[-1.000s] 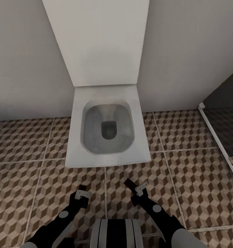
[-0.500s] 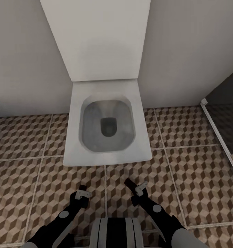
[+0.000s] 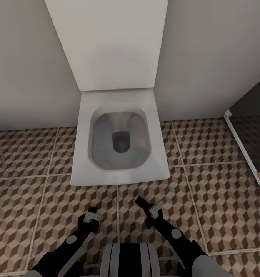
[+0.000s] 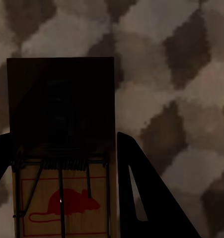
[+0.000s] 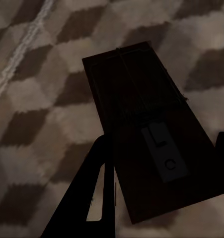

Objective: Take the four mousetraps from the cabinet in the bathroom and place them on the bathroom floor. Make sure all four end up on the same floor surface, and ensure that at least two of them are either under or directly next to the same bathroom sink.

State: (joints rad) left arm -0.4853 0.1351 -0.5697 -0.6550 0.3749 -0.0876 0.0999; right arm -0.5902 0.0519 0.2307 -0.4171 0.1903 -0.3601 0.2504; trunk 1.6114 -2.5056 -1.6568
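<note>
Holding: each gripper grips one small brown wooden mousetrap.
Left gripper (image 3: pixel 92 216): fingers (image 4: pixel 141 198) clamped on a mousetrap (image 4: pixel 62 148).
Right gripper (image 3: pixel 152 209): pinching a second mousetrap (image 5: pixel 146 124), board jutting beyond its fingertips.
Below both: cube-patterned tiled bathroom floor (image 3: pixel 207 192).
Ahead: white square toilet (image 3: pixel 120 138).

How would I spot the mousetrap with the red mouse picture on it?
Start at the white toilet and drop to the patterned bathroom floor before it. The left gripper holds that mousetrap between its fingers. Its pale end bears a red mouse drawing, whereas the right gripper holds a dark mousetrap with a white label.
</note>
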